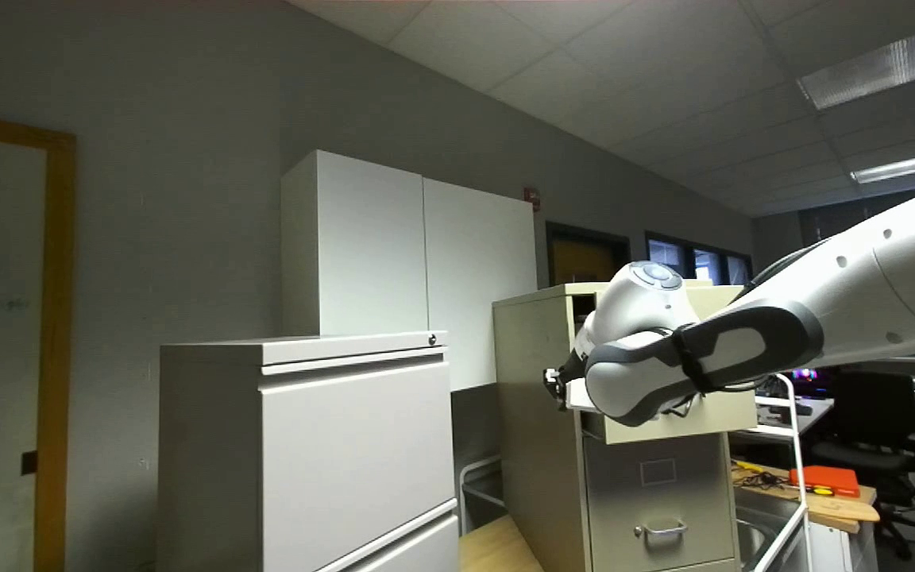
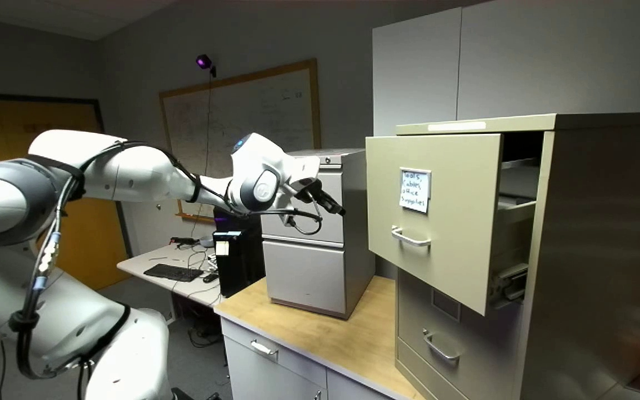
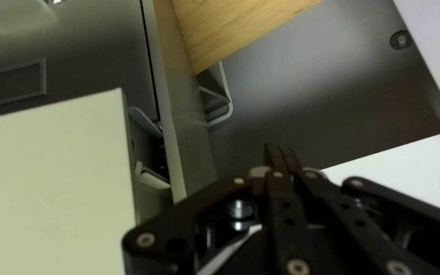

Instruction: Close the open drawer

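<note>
The drawer (image 2: 453,183) is the top one of the tall beige filing cabinet, and it stands pulled out. Its flat tan front has a small metal handle (image 2: 410,238) and a handwritten label. In an exterior view the arm covers much of the drawer front (image 1: 712,419). In the wrist view the drawer front (image 3: 55,175) fills the lower left, with its open side showing. My gripper (image 3: 281,151) is shut, fingers together with nothing between them. It is beside the drawer's front edge, apart from it in an exterior view, where the gripper (image 2: 338,209) points toward the cabinets.
A pale grey cabinet (image 2: 304,275) stands on a wooden counter (image 2: 364,333) beside the filing cabinet (image 2: 603,250). White wall cupboards (image 1: 426,254) hang behind. A closed lower drawer (image 1: 656,500) with a handle is below the open one. A white metal frame (image 1: 797,461) stands beyond.
</note>
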{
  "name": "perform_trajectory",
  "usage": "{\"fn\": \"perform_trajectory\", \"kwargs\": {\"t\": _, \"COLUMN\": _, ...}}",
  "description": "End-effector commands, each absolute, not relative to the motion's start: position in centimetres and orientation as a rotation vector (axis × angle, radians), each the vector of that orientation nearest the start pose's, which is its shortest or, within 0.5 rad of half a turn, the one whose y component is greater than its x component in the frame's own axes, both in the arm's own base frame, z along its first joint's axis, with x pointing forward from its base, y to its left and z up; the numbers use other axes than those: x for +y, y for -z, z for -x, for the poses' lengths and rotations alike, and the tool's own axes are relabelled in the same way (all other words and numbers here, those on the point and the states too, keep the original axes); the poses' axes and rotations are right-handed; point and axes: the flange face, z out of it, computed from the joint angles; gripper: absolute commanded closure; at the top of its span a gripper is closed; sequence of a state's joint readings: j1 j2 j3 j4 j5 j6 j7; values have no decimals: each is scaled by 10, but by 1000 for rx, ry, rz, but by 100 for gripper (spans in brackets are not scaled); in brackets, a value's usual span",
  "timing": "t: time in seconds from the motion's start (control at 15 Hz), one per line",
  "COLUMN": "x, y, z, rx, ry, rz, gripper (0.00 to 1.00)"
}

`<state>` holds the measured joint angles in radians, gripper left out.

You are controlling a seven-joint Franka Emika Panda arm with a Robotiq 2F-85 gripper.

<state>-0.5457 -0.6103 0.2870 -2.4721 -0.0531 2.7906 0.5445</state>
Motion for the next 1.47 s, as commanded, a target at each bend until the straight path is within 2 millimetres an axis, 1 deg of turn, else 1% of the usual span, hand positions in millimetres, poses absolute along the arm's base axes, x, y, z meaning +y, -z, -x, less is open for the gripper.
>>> {"fn": "perform_trajectory", "kwargs": {"t": 0.0, "x": -82, "y": -592, "z": -385, "rx": 1128, "ry": 1392, "rz": 2662, "gripper": 98}}
{"fn": "perform_trajectory", "kwargs": {"t": 0.13, "x": -86, "y": -588, "z": -369, "rx": 1171, "ry": 1391, "rz": 2642, "gripper": 98}}
{"fn": "perform_trajectory", "kwargs": {"t": 0.33, "x": -97, "y": -589, "z": -343, "rx": 1238, "ry": 1425, "rz": 2601, "gripper": 98}}
{"fn": "perform_trajectory", "kwargs": {"t": 0.53, "x": -113, "y": -598, "z": -321, "rx": 1298, "ry": 1486, "rz": 2550, "gripper": 99}}
{"fn": "perform_trajectory", "kwargs": {"t": 0.67, "x": -125, "y": -607, "z": -313, "rx": 1326, "ry": 1534, "rz": 2517, "gripper": 98}}
{"fn": "perform_trajectory", "kwargs": {"t": 0.8, "x": -139, "y": -617, "z": -308, "rx": 1354, "ry": 1573, "rz": 2477, "gripper": 99}}
{"fn": "perform_trajectory", "kwargs": {"t": 1.0, "x": -159, "y": -627, "z": -308, "rx": 1370, "ry": 1638, "rz": 2432, "gripper": 99}}
{"fn": "perform_trajectory", "kwargs": {"t": 1.2, "x": -175, "y": -630, "z": -316, "rx": 1377, "ry": 1673, "rz": 2409, "gripper": 99}}
{"fn": "perform_trajectory", "kwargs": {"t": 1.4, "x": -183, "y": -633, "z": -333, "rx": 1336, "ry": 1688, "rz": 2410, "gripper": 99}}
